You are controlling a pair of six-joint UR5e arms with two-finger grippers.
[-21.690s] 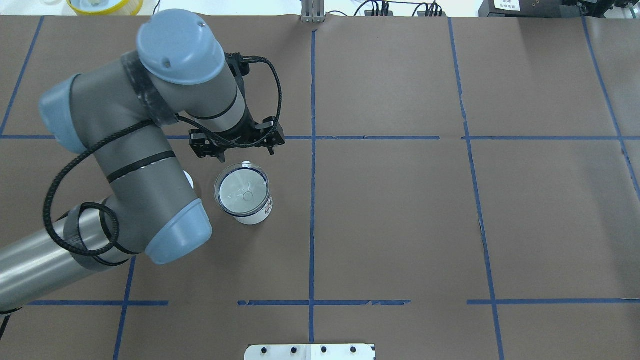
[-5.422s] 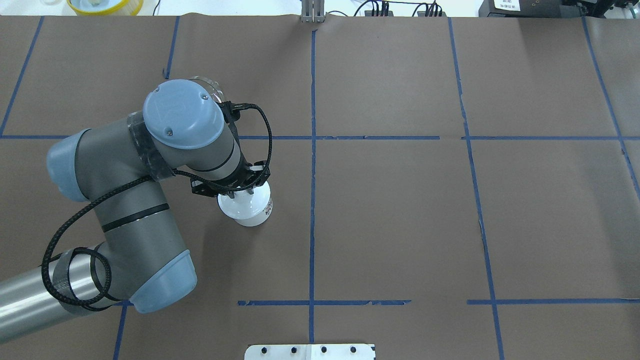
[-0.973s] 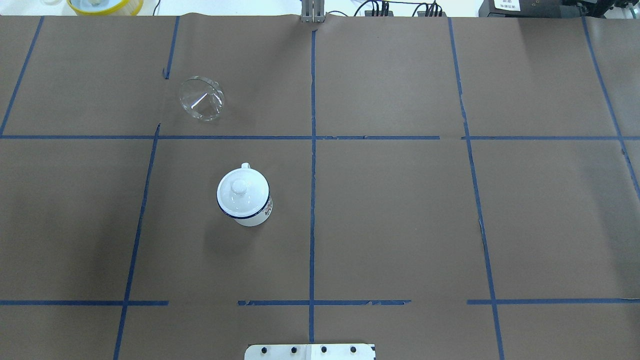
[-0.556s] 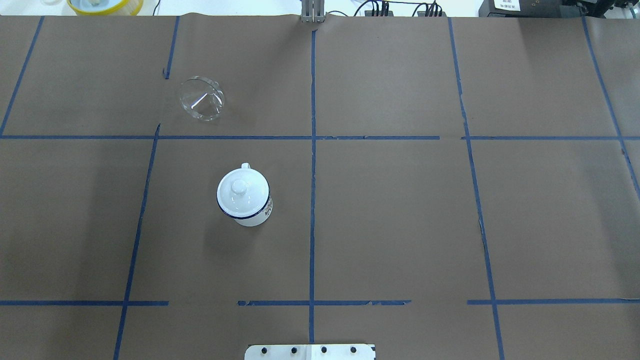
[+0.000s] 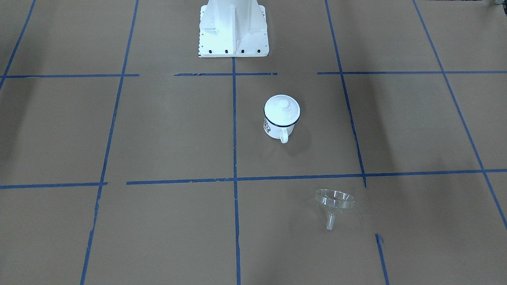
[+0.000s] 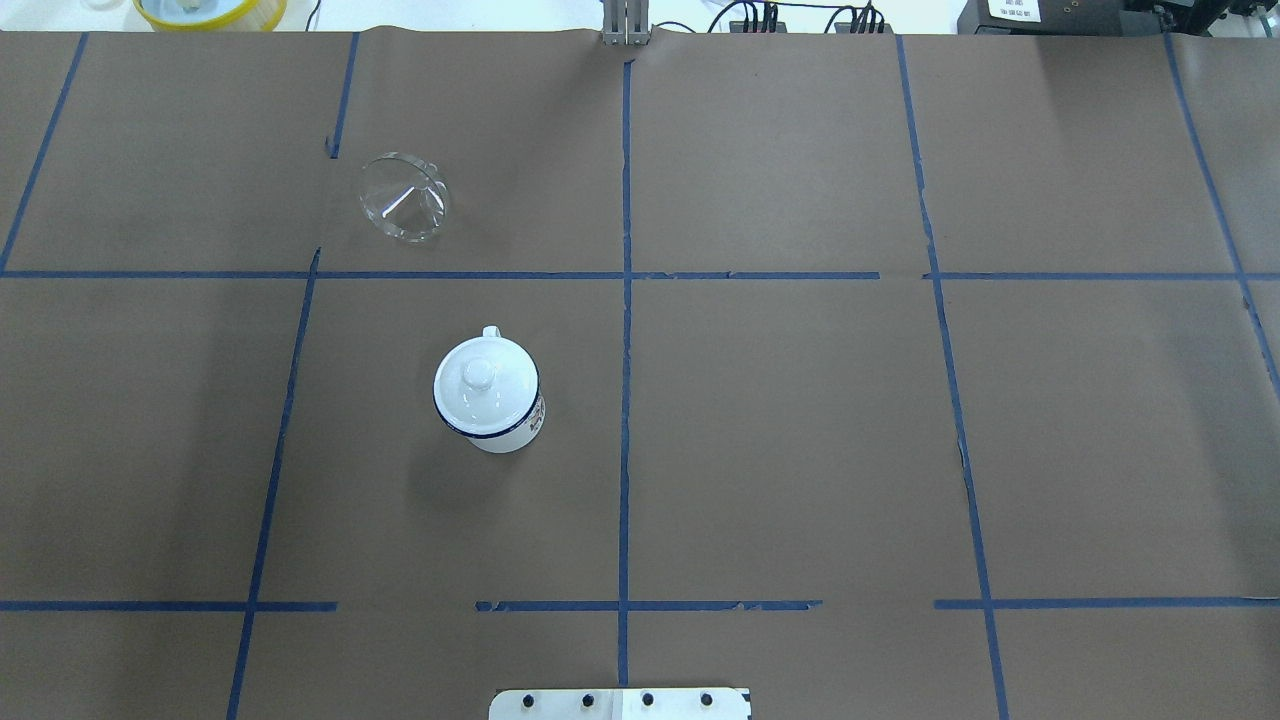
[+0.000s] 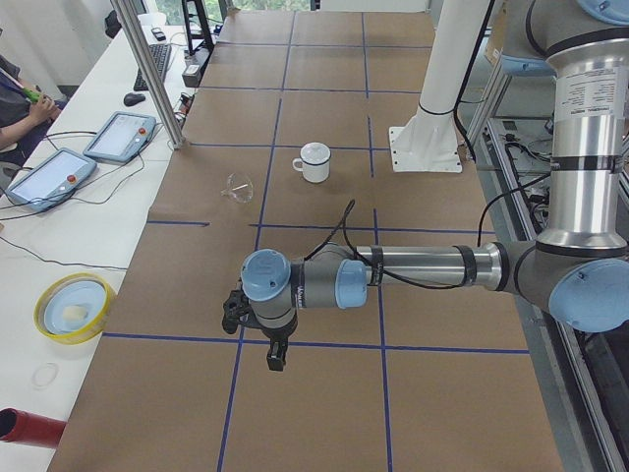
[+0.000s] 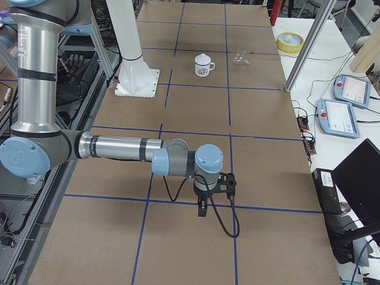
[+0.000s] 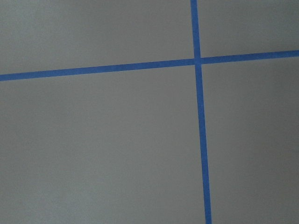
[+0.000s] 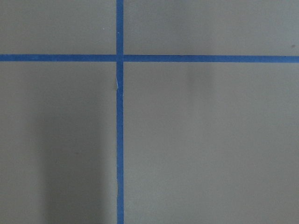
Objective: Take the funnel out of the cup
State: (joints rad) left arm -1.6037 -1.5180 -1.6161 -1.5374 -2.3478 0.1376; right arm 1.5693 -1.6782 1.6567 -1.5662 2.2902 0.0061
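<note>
We read the clock on the overhead view, with 12 o'clock pointing away from the robot.

The funnel is out of the cup. It lies tipped on its side on the brown paper of the table, at about 11 o'clock from the cup and well apart from it. A strip of blue tape runs between the two. In the front-facing view the funnel's wide rim is up and its thin spout slants down to the paper on the side away from the robot.

The cup stands upright with its handle at 12 o'clock. A white lid with a knob sits on top and covers its mouth.

The left gripper hangs well above the paper at about 9 o'clock from the cup, far off near the table's end. The right gripper hangs the same way at about 3 o'clock, near the other end. Each shows only in a side view, so we cannot tell whether either pincer is open or closed. We see nothing held under either one. Both wrist cameras show only paper and crossing tape.

The robot's white base stands at 6 o'clock from the cup. Past the table's far edge sit a yellow dish, two tablets and a seated person.
</note>
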